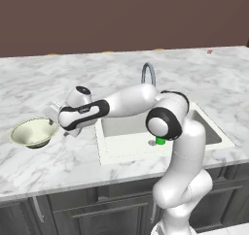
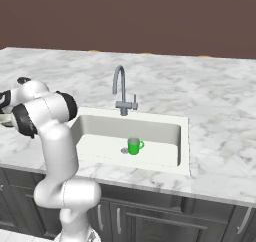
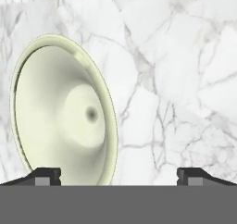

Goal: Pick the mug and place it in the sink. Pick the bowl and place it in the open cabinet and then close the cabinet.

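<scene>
The mug (image 2: pixel 133 146) already stands in the sink (image 2: pixel 165 123) by the drain, so the bowl (image 1: pixel 32 133) is the job now — it sits on the counter left of the sink. The gripper (image 3: pixel 118 176) hangs just above it, jaws spread wide and holding nothing. To do this well I'd say one finger should drop inside the rim nearest the sink, one outside — then pinch that edge squarely

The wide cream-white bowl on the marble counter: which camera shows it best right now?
The hand view: the wide shallow cream-white bowl appears large there, with its rim and inside mostly visible on the left of the picture. The left base view shows it small on the counter left of the sink, its right edge covered by the hand. In the right base view I cannot make it out.
</scene>
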Controlling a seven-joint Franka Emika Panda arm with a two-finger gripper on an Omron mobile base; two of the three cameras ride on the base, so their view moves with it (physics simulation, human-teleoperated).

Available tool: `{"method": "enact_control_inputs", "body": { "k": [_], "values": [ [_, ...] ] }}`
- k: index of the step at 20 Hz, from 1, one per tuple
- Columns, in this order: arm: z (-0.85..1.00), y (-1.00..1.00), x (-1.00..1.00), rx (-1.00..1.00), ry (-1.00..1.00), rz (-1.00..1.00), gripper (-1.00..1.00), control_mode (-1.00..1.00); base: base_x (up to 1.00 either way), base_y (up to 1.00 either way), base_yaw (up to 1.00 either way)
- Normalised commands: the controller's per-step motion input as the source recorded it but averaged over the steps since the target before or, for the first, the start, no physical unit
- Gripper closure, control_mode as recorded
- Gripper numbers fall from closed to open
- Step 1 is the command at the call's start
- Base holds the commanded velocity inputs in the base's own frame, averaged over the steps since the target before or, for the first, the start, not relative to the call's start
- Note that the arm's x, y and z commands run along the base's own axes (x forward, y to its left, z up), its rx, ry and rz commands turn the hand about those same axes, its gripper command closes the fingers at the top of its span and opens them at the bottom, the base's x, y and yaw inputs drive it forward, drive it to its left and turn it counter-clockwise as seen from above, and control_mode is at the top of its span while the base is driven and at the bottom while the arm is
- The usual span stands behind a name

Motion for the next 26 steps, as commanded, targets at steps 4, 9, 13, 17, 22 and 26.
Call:
{"method": "enact_control_inputs", "body": {
  "k": [4,9,13,17,22,26],
  "values": [
    [-0.04,0.12,0.12,0.0,0.0,0.0,-1.0,-1.0,0.0,0.0,0.0],
    [-0.02,0.0,0.03,0.0,0.0,0.0,-1.0,-1.0,0.0,0.0,0.0],
    [-0.14,0.02,0.01,-0.02,0.0,0.0,-1.0,-1.0,0.0,0.0,0.0],
    [-0.19,0.01,0.01,-0.01,0.0,0.0,-1.0,-1.0,0.0,0.0,0.0],
    [-0.18,0.08,0.05,-0.01,0.0,0.0,-1.0,-1.0,0.0,0.0,0.0],
    [-0.11,0.08,0.18,0.0,0.0,0.0,-1.0,-1.0,0.0,0.0,0.0]
  ]
}}
